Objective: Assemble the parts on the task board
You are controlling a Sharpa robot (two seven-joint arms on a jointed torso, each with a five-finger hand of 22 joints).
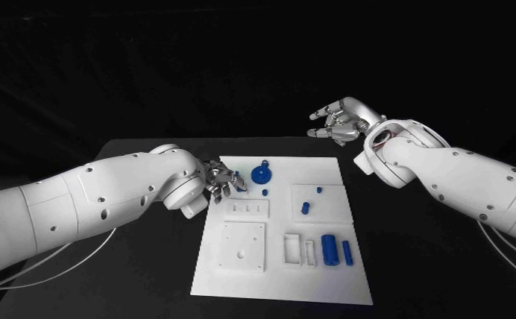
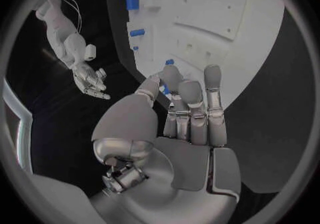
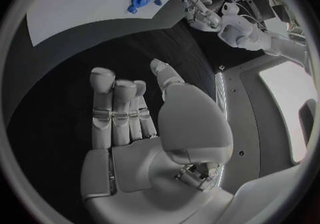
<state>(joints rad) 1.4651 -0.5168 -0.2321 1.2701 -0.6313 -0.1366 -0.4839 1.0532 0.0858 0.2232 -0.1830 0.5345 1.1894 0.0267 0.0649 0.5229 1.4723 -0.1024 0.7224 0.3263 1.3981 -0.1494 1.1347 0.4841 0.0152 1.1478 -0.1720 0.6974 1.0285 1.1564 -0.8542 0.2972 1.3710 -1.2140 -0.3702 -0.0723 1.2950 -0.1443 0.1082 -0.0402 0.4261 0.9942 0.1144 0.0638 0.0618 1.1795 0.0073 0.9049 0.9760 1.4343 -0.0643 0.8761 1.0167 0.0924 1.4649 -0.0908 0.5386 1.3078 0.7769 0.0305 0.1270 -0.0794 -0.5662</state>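
Note:
The white task board [image 1: 282, 274] lies in the middle of the black table. My left hand [image 1: 223, 182] hovers at the board's far left edge and pinches a small blue part [image 2: 163, 89] between thumb and fingers [image 2: 190, 96]. Beside it on the board is a large round blue part [image 1: 262, 176], with a small peg [image 1: 265, 192] just in front. A capsule-shaped part [image 1: 306, 207] and two blue cylinders [image 1: 329, 250] lie further toward me. My right hand [image 1: 342, 121] is raised off the board's far right corner, fingers apart and holding nothing.
Raised white blocks with holes [image 1: 243, 244] and a slotted block [image 1: 294, 249] sit on the board's near half. Black table [image 1: 419, 259] surrounds the board on both sides. My right forearm [image 1: 452, 174] reaches in over the table's right side.

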